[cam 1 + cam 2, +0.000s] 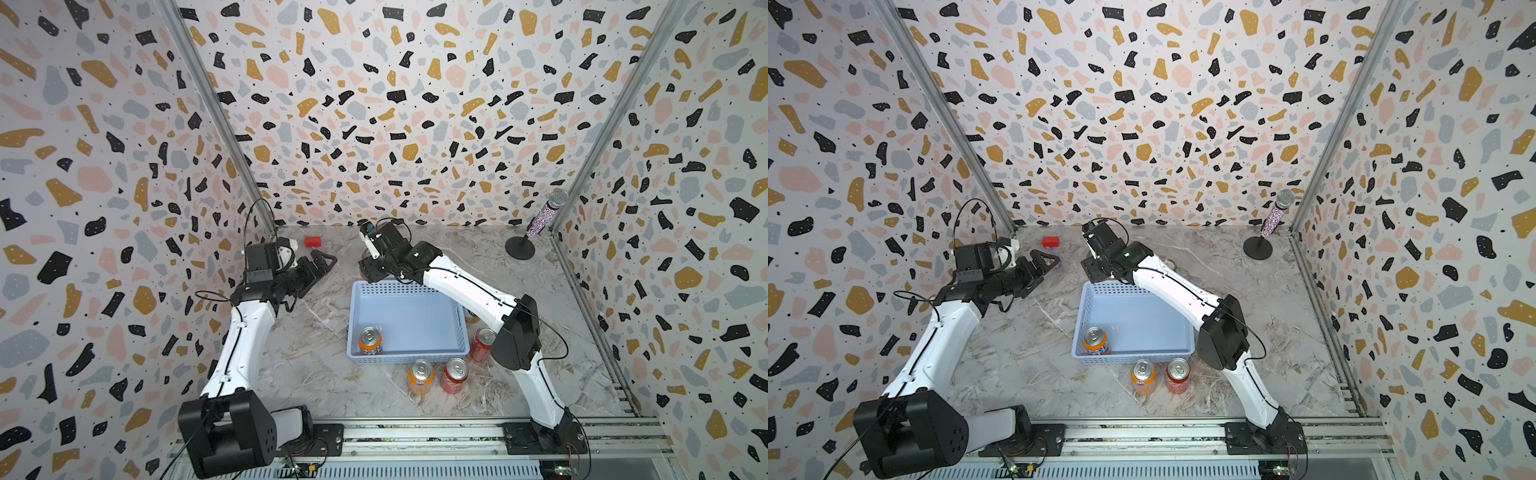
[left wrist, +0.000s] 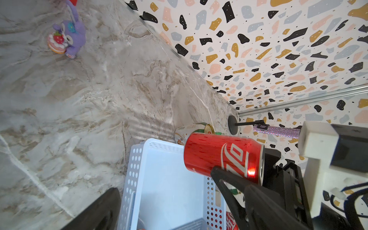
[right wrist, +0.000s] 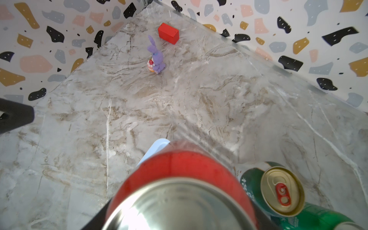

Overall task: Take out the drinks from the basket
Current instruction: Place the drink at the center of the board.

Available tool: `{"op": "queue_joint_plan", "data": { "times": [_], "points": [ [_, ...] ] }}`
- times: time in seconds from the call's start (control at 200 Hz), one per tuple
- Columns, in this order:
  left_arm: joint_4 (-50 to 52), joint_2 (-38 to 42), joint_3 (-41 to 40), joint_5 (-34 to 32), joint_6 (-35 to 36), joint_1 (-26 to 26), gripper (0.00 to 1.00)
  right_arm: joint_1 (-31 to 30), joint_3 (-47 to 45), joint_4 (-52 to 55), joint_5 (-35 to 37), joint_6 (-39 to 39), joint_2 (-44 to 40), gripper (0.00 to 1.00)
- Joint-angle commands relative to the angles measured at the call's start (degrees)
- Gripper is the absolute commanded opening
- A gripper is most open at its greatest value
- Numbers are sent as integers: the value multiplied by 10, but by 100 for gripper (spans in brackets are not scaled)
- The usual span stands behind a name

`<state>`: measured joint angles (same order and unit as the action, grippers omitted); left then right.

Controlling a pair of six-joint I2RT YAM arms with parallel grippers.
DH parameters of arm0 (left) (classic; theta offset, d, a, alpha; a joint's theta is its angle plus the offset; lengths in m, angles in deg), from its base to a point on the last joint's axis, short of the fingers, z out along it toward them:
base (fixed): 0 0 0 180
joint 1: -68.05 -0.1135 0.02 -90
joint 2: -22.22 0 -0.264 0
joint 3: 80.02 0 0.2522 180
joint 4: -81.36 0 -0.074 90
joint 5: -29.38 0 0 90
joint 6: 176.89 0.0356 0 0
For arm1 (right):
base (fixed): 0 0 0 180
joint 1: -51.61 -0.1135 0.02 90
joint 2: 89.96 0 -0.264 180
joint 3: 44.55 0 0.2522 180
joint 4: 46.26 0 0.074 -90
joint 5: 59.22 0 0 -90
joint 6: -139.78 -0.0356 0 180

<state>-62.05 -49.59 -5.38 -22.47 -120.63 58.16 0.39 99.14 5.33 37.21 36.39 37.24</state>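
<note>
Right wrist view: nearest the lens, a red aluminium drink can is clamped upright in the right gripper, the jaws closed onto its body. The held can is located over the far-left corner of the shallow light-blue perforated plastic basket, long axis vertical.

Set-down on the marble-patterned tabletop beyond that corner is judged pending. A dark green-and-white gold-topped can stands just right of that spot.

The left gripper is spread wide, empty, off the basket's far-left side.

Count:
- Red, three: one held, one off the near rim, one off the near-right corner.
- Orange, two: the orange can inside, at the near-left corner, and the orange can outside, off the near rim.
- Gold-topped: one.
- A bright green can: one.
- An eighth can, partly hidden, is off the basket's right side.

The inside can is judged nearer the left arm.
</note>
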Motion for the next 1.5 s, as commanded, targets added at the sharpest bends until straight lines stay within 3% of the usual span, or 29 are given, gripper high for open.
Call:
{"op": "queue_joint_plan", "data": {
  "times": [0.0, 0.185, 0.716, 0.816, 1.096, 1.492],
  "points": [
    [-30, 2, -4, 15, 1, 2, 100, 11, 53, -20, 32, 12, 19, 22],
    [-31, 5, -7, 17, 1, 1, 100, 17, 99, -12, 64, 9, 73, 23],
    [-31, 5, -10, 23, -1, 2, 100, 40, 92, -29, 64, -21, 140, 27],
    [-31, 5, -10, 24, -1, 2, 100, 42, 86, -27, 54, -27, 146, 33],
    [-31, 4, -10, 24, -1, 2, 100, 42, 76, -22, 27, -36, 147, 63],
    [-31, 3, -14, 21, 0, 1, 100, 42, 65, -8, 23, -36, 122, 77]
  ]
}}
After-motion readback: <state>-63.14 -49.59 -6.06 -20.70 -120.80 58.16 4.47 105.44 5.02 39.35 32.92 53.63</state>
